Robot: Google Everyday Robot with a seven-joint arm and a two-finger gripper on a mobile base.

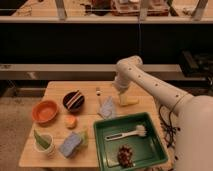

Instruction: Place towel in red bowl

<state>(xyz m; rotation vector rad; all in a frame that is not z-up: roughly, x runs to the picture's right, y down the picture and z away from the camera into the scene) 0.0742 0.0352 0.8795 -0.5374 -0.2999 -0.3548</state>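
The red bowl (45,111) sits empty at the left side of the wooden table (55,90). The towel (106,108), a small pale grey-blue cloth, lies crumpled near the table's middle, just behind the green tray. My gripper (121,95) hangs from the white arm (150,85) at the back right of the table. It is right of the towel and just above a yellow object (128,101). It is well right of the red bowl.
A dark bowl (73,100) stands between the red bowl and the towel. An orange (71,121), a white cup with a green item (44,142) and a blue sponge (71,144) lie front left. The green tray (150,150) holds a white brush (127,133) and a brown clump (124,154).
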